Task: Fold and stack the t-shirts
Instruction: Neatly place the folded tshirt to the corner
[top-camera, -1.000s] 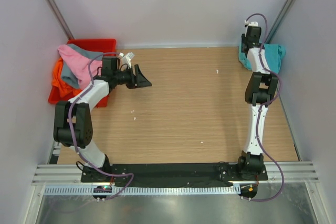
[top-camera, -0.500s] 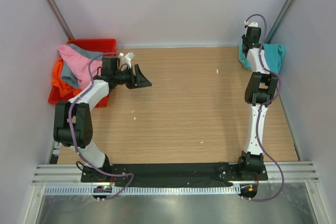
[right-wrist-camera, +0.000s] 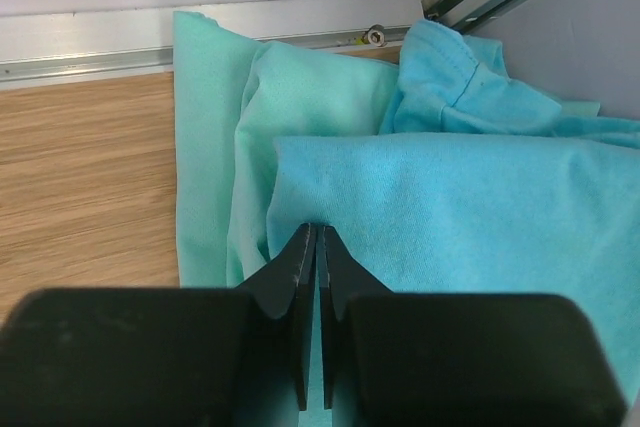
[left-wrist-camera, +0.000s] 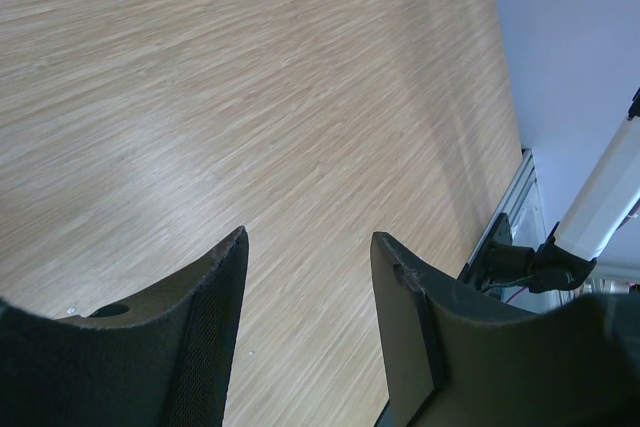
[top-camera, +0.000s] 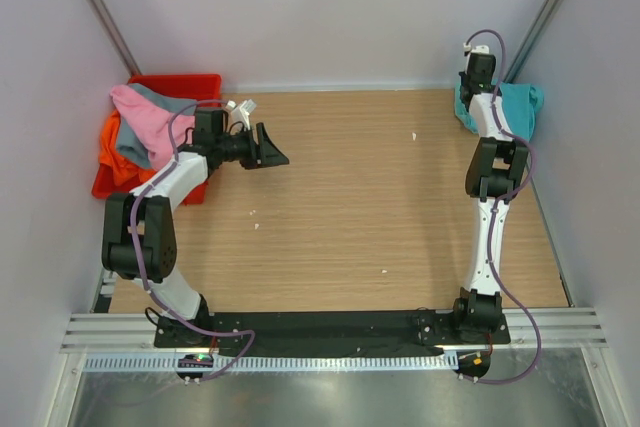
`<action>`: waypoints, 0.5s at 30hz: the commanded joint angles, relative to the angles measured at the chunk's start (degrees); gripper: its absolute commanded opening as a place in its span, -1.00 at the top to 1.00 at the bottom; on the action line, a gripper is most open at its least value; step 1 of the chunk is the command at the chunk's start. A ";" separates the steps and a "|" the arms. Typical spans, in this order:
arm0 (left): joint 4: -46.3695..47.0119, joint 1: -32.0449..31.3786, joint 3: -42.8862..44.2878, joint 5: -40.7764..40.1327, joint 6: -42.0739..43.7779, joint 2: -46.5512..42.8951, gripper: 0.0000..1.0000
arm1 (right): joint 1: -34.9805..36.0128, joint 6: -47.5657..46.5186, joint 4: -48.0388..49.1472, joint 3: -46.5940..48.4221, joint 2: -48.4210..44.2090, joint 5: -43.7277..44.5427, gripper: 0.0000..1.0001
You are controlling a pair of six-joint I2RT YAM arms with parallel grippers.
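Touching the edge of the blue shirt (right-wrist-camera: 450, 217), your right gripper (right-wrist-camera: 315, 231) has jaws closed to a slit; your left gripper (left-wrist-camera: 308, 237) stands half open, holding nothing.

Five t-shirts (top-camera: 135, 107), one red crate (top-camera: 190, 80), two arms (top-camera: 170, 182), one table (top-camera: 380, 187).

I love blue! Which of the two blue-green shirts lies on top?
The bright turquoise-blue t-shirt; it lies over the paler mint-teal t-shirt, with the right end effector pinching its edge.

Bright turquoise-blue t-shirt (right-wrist-camera: 470, 207), paler mint-teal t-shirt (right-wrist-camera: 205, 147), pink t-shirt (top-camera: 140, 119), orange t-shirt (top-camera: 108, 162), red crate (top-camera: 185, 80), light wood-grain table (top-camera: 380, 197).
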 commanded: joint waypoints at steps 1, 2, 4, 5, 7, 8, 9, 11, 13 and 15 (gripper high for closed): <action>3.11 0.02 -0.11 0.35 -0.20 0.01 -0.07 | 0.50 -0.31 2.00 1.09 -0.31 0.49 0.84; 3.20 0.10 -0.02 0.35 -0.29 0.19 -0.07 | 0.67 -0.31 1.56 1.00 -0.40 0.23 0.88; 3.20 0.10 -0.11 0.52 -0.46 0.28 -0.08 | 1.02 -0.40 1.29 0.91 -0.67 -0.47 0.95; 3.28 0.10 -0.02 0.44 -0.47 0.36 -0.08 | 1.20 -0.57 1.29 0.82 -0.75 -0.56 0.97; 3.37 0.10 -0.11 0.61 -0.55 0.45 -0.08 | 1.55 -0.57 1.20 1.00 -0.75 -0.65 0.97; 3.37 0.10 -0.11 0.53 -0.55 0.36 -0.08 | 1.73 -0.57 1.20 1.00 -0.84 -0.48 0.97; 3.46 0.10 -0.28 0.53 -0.55 0.19 -0.08 | 1.82 -0.57 1.20 1.00 -0.84 -0.56 0.97; 3.46 0.01 -0.46 0.44 -0.38 -0.16 -0.08 | 2.25 -0.40 0.59 0.74 -1.02 -1.26 0.97; 3.55 0.10 -0.55 0.35 -0.29 -0.43 -0.08 | 2.78 -0.31 0.41 0.21 -1.37 -1.53 0.97; 3.55 0.10 -0.55 0.35 -0.38 -0.34 -0.08 | 3.05 -0.31 0.50 0.21 -1.46 -1.44 0.97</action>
